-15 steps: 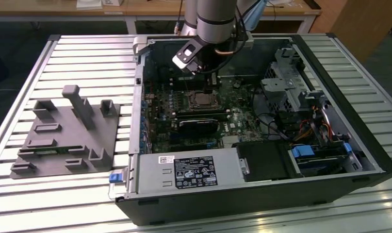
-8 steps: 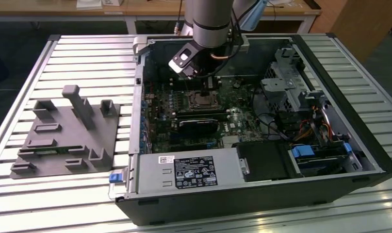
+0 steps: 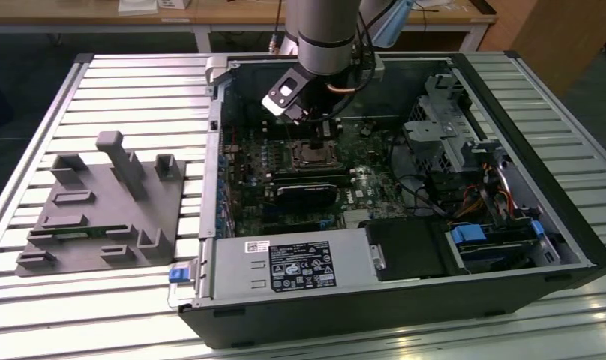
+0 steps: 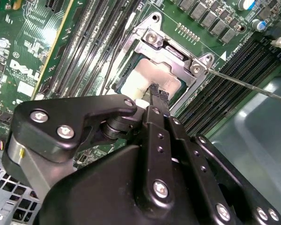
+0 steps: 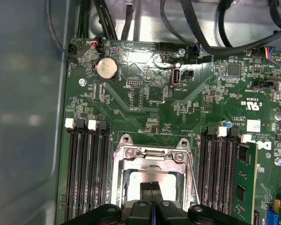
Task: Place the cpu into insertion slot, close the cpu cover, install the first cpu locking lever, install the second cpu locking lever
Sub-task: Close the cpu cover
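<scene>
My gripper [image 3: 320,131] reaches down into the open computer case, right over the insertion slot [image 3: 308,155] on the green motherboard. In both wrist views the cpu [image 4: 143,77] [image 5: 133,180] lies flat in the slot, its pale metal top showing through the window of the cpu cover [image 4: 152,46] [image 5: 150,161], which lies down around it. The black fingers are shut together with nothing between them, and the gripper [image 4: 155,90] [image 5: 150,189] has its tips at the cpu's top. A thin wire locking lever [image 4: 246,85] [image 5: 193,180] stands out from one side of the socket.
Black memory slots [image 5: 86,173] flank the socket, and a green memory module [image 5: 243,183] sits in one bank. A power supply [image 3: 288,264] and drive cage [image 3: 453,142] crowd the case. A grey fixture block [image 3: 103,210] lies on the slatted table at the exterior view's left.
</scene>
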You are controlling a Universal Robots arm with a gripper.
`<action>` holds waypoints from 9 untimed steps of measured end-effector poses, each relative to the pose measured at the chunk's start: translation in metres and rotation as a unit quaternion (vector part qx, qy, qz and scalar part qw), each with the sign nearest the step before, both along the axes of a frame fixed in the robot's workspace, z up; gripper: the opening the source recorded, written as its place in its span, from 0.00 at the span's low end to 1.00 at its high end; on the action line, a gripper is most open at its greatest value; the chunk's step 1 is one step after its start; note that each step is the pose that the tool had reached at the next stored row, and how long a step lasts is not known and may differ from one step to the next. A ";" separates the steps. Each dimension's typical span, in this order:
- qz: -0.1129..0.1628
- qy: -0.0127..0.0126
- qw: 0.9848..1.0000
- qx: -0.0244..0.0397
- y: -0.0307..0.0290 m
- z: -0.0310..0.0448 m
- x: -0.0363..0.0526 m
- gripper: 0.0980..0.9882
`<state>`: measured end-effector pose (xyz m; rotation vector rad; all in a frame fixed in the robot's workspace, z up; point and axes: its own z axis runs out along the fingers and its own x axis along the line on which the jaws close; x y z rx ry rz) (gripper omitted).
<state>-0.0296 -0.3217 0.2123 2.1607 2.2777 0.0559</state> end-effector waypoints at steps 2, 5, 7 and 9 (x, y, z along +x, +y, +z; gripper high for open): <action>0.000 0.000 1.000 0.000 0.0000 0.0000 0.0000 0.01; 0.012 0.000 1.000 -0.001 0.0000 0.0000 0.0000 0.01; 0.030 0.000 1.000 -0.001 0.0000 -0.0001 0.0000 0.01; 0.048 0.000 0.999 -0.001 0.0000 -0.0001 0.0000 0.01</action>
